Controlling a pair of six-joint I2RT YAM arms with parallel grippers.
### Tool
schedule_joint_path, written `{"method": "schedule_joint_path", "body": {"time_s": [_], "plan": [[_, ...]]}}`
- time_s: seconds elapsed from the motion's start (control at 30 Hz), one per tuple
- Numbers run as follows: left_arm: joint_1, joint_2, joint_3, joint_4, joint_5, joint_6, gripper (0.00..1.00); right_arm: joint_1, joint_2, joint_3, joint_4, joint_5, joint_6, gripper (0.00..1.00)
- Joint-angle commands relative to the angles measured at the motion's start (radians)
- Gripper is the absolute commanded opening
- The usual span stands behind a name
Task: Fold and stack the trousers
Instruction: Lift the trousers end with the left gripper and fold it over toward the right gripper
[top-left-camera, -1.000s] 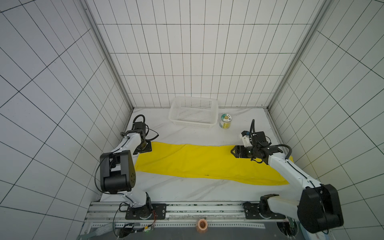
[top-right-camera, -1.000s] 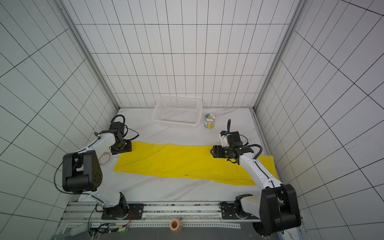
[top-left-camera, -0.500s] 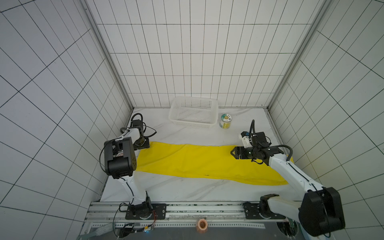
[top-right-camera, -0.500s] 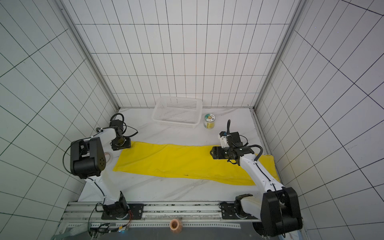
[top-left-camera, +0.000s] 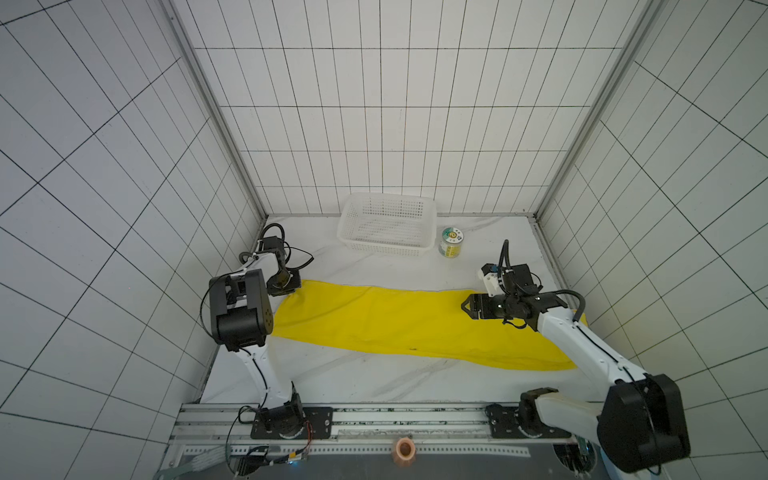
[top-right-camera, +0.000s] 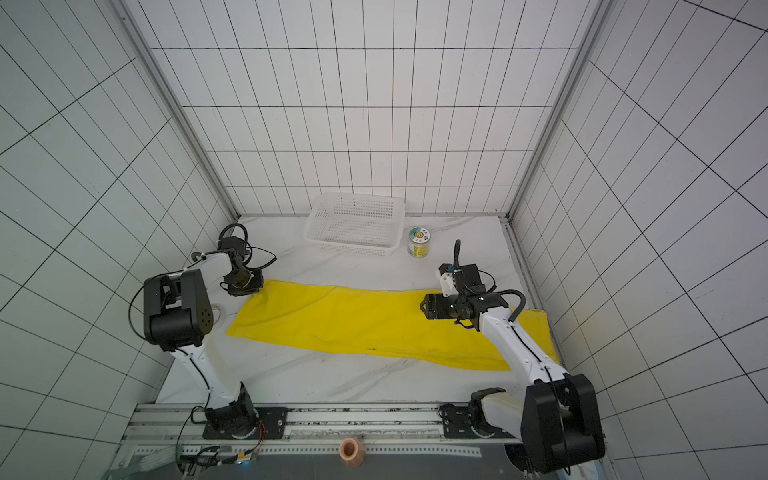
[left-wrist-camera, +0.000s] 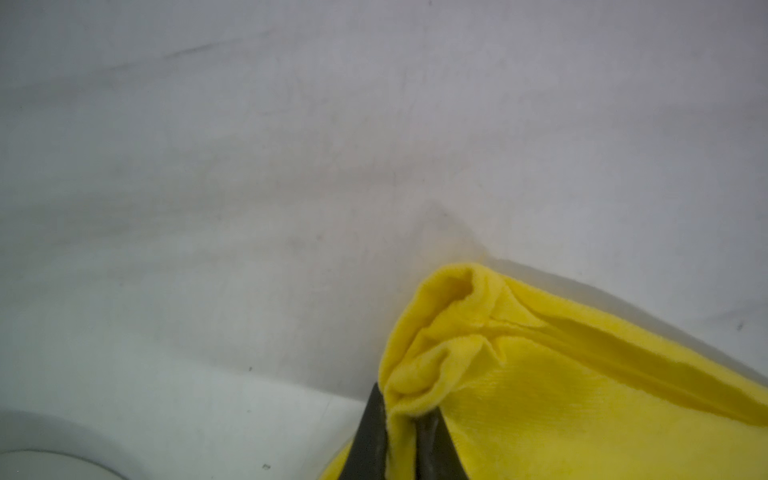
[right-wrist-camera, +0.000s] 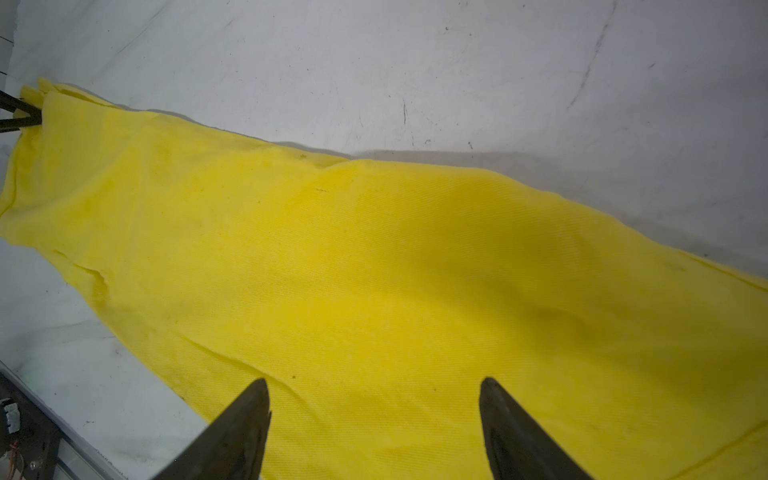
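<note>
Left wrist view: the left tool (left-wrist-camera: 401, 411) is clamped on a bunched corner of the yellow trousers (left-wrist-camera: 561, 415). In both top views the trousers lie flat, stretched across the tabletop (top-left-camera: 353, 378). The right tool (right-wrist-camera: 374, 384) hangs above them, jaws apart, holding nothing.

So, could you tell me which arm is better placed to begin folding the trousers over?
Left, I think: the left gripper is shut on an end corner of the trousers, whereas the right gripper hangs open above them, gripping nothing.
</note>
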Motion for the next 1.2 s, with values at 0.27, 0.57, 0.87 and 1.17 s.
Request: {"method": "schedule_joint_path", "body": {"time_s": [0.27,0.57,0.87,1.17], "plan": [[0.022,-0.039,0.097,-0.188,-0.091,-0.094,0.0,-0.002,0.027,0.107,0.027,-0.022,0.015,0.79],[-0.017,-0.268,0.152,-0.361,-0.002,-0.264,0.0,-0.014,0.068,0.122,0.067,-0.041,0.015,0.79],[-0.376,-0.45,0.12,-0.386,0.257,-0.545,0.0,-0.064,0.091,0.151,0.076,-0.038,-0.007,0.79],[-0.753,-0.368,0.208,-0.254,0.436,-0.799,0.0,-0.165,0.051,0.133,0.074,-0.024,-0.013,0.79]]}}
